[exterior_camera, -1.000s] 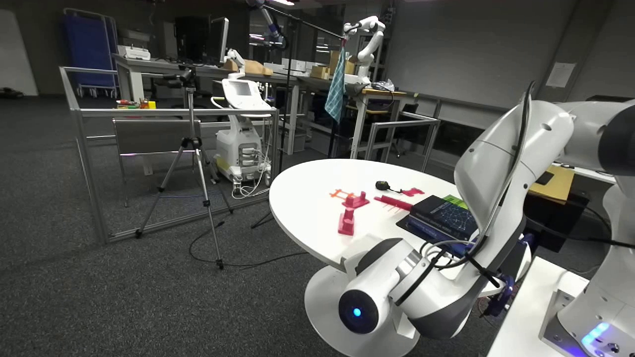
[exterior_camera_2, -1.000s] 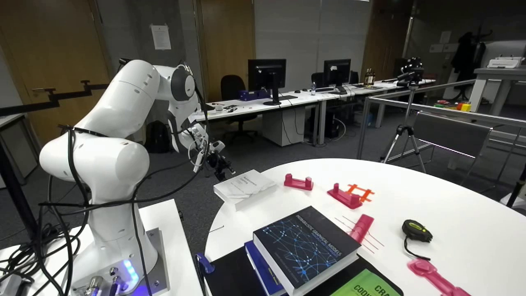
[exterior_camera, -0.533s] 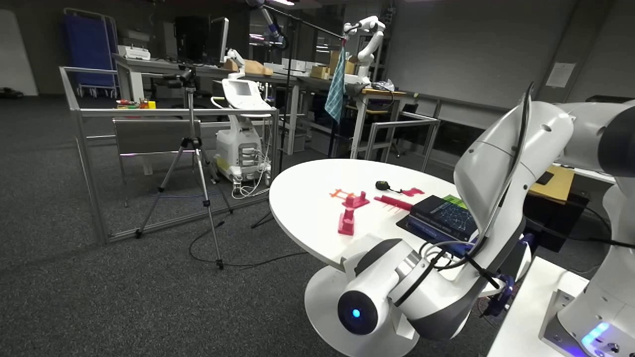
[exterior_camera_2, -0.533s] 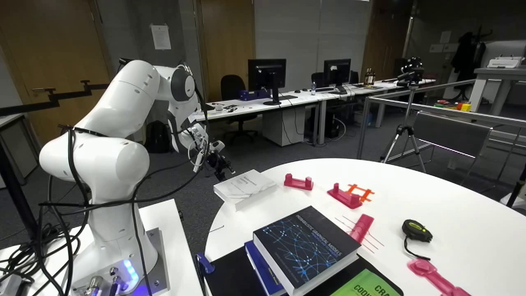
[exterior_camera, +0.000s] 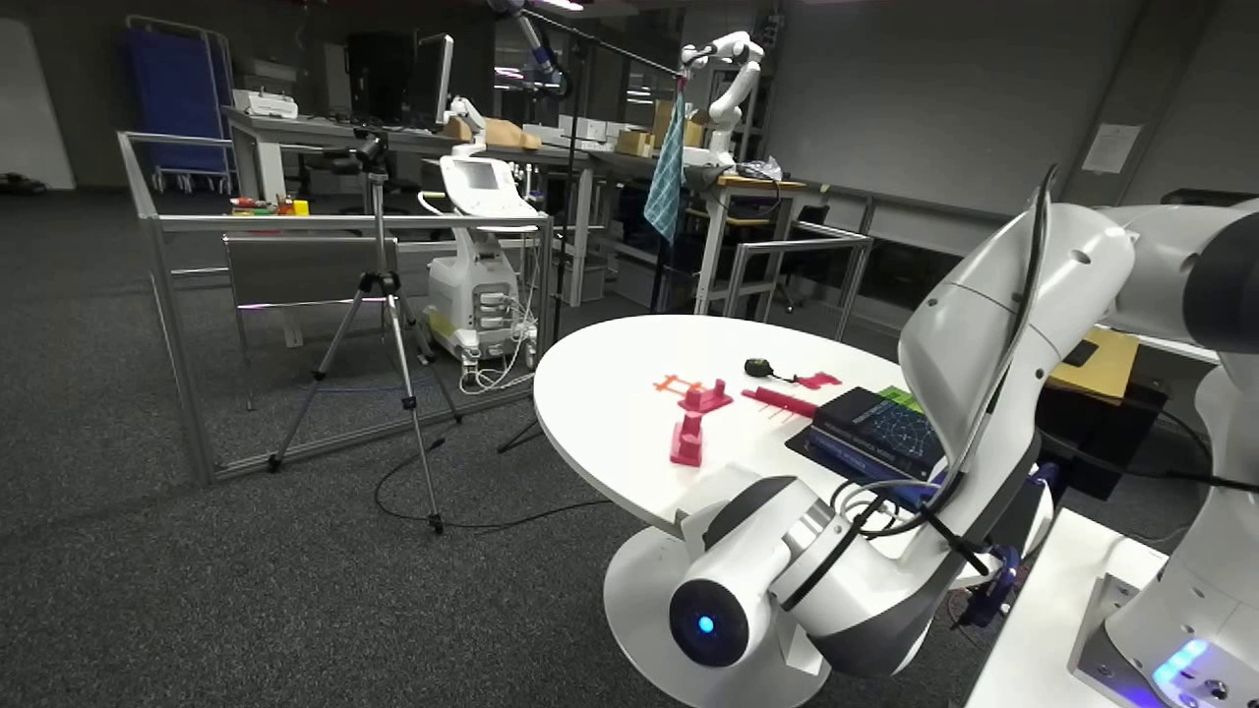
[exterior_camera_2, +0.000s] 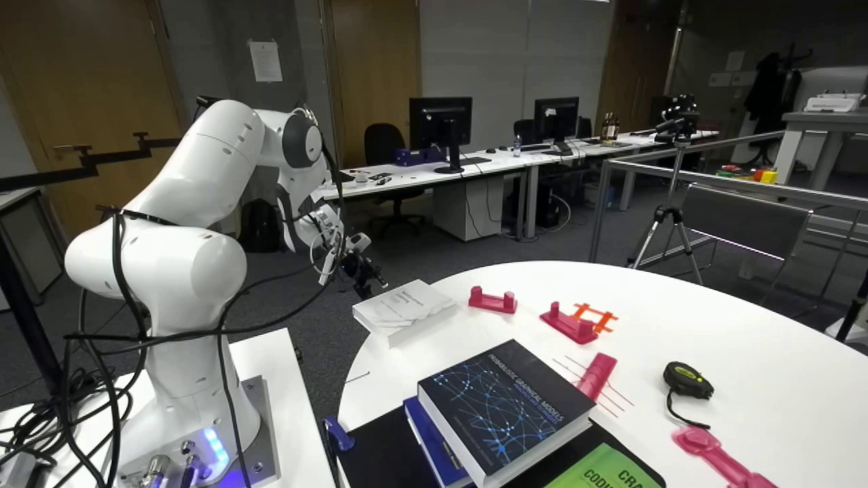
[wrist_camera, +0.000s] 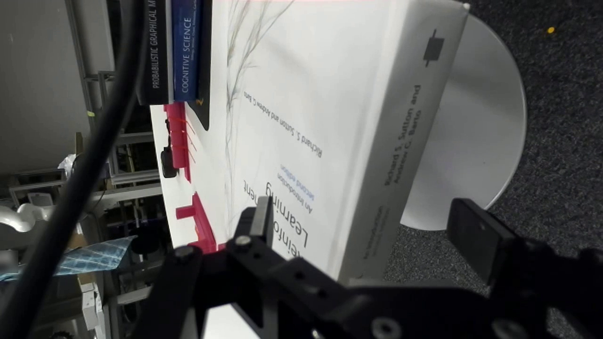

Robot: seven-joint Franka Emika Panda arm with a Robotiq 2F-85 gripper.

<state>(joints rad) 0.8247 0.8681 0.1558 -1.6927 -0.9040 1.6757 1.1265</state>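
Black, bolted gripper (wrist_camera: 370,223), jaws spread wide with nothing in grip, close by thick white book (wrist_camera: 306,94) (Sutton and Barto, per smooth cover streaked with fine gray lines). Book lies flat on round, sleek white counter (exterior_camera_2: 678,318), squared spine jutting past rim; whether gripper touches it, cannot tell. Nearby: dark hardback (exterior_camera_2: 505,410) stacked on blue volume (wrist_camera: 186,52), blocky red brackets (exterior_camera_2: 491,305). Compared with second earlier, white arm (exterior_camera_2: 163,264) sits slightly lower; books and brackets unmoved.

We observed the robot arm (exterior_camera: 1023,393) sink very slightly over the preceding second. In an exterior view, we saw its blue light (exterior_camera: 705,623) drop a little.
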